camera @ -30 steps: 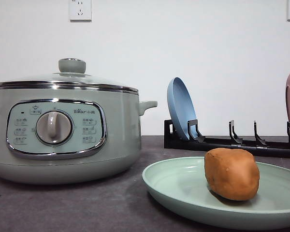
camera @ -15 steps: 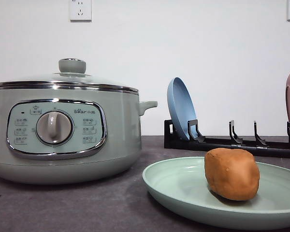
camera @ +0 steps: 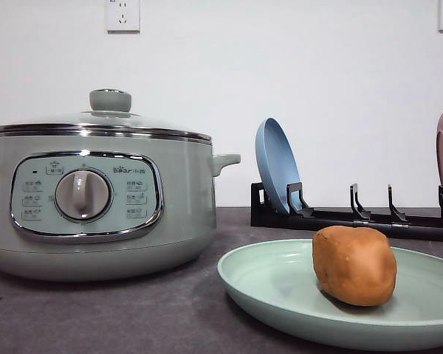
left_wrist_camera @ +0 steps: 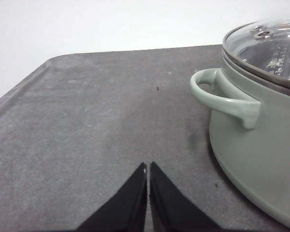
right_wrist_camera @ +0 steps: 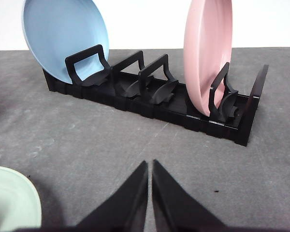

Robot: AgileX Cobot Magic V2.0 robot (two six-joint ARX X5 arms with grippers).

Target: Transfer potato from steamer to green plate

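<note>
The potato [camera: 354, 265] lies inside the green plate [camera: 280, 295], right of the lidded steamer [camera: 96, 199] near the tabletop's front edge. My left gripper [left_wrist_camera: 148, 167] and right gripper [right_wrist_camera: 150, 164] are both closed and empty. I judge the potato firm, smooth-skinned, moderately heavy; grasp across its narrow middle.

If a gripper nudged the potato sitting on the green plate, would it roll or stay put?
The potato looks lumpy and oval, so it would probably wobble rather than roll far. The green plate's raised rim should likely contain it. Its smooth skin might slip in a grip.
</note>
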